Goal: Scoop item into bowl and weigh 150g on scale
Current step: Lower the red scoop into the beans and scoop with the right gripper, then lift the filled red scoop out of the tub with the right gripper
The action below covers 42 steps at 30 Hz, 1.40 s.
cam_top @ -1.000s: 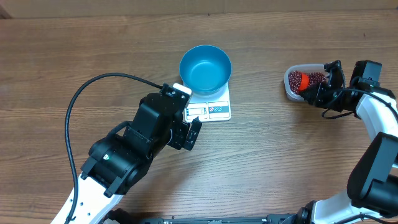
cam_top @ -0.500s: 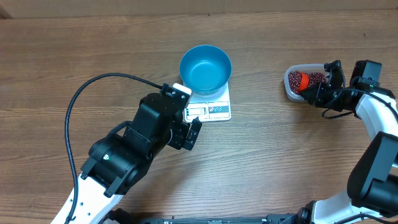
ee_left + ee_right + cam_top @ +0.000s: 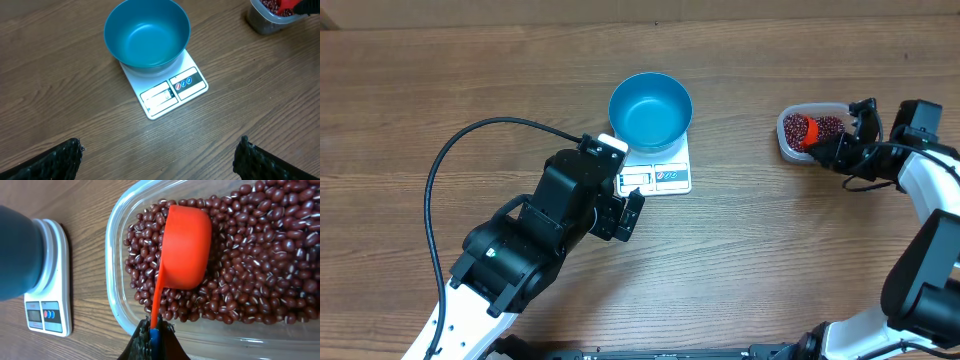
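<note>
there is one wooden surface, and everything is on it. the scale sits near its middle, so both arms can reach it.

there are two arms. the left arm is the biggest thing and waits just in front of the scale. the left pincer is spread wide with nothing in it, and it looks down at the scale. i think it waits there to watch or to help.

the right arm reaches in from far to the right of the scale. the right pincer is squeezed tight on the thin handle of the scoop, because it needs the scoop to lift the beans.

there is one blue bowl. it sits on the back part of the scale, so the little window at the front can be read. the bowl has nothing in it, so the weighing has not begun.

there is one white scale.

there is one clear tub, well to the right of the scale. it keeps the beans together.

there is one red scoop. its cup rests on the heap in the tub, ready to dig. i cannot tell if any beans are in it.

the beans are too many to count. all of them are in the tub, right of the scale, and none are in the bowl.
</note>
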Available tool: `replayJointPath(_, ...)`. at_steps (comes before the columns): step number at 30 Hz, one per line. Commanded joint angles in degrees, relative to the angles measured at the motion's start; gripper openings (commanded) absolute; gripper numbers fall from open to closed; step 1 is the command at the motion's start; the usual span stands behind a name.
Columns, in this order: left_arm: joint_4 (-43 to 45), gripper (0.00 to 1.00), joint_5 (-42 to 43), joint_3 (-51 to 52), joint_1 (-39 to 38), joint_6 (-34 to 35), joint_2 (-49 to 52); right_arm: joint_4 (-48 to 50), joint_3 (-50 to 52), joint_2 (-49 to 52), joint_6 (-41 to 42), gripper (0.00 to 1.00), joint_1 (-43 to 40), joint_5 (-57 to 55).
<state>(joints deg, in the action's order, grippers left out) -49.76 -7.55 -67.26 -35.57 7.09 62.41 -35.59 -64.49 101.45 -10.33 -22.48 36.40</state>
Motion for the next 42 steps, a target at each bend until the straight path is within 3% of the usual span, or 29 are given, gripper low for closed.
replayJointPath(1, 0.07, 0.99, -0.50, -0.39, 0.31, -0.90, 0.33, 0.42, 0.52, 0.50, -0.02, 0.04, -1.57, 4.26)
replayJointPath(33, 0.07, 0.99, -0.50, -0.39, 0.31, -0.90, 1.33, 0.28, 0.52, 0.92, 2.64, 0.04, -2.14, 8.72)
replayJointPath(42, 0.04, 0.99, -0.50, -0.39, 0.31, -0.90, 1.36, -1.11, 0.52, 0.92, 2.80, 0.04, -8.68, 15.80)
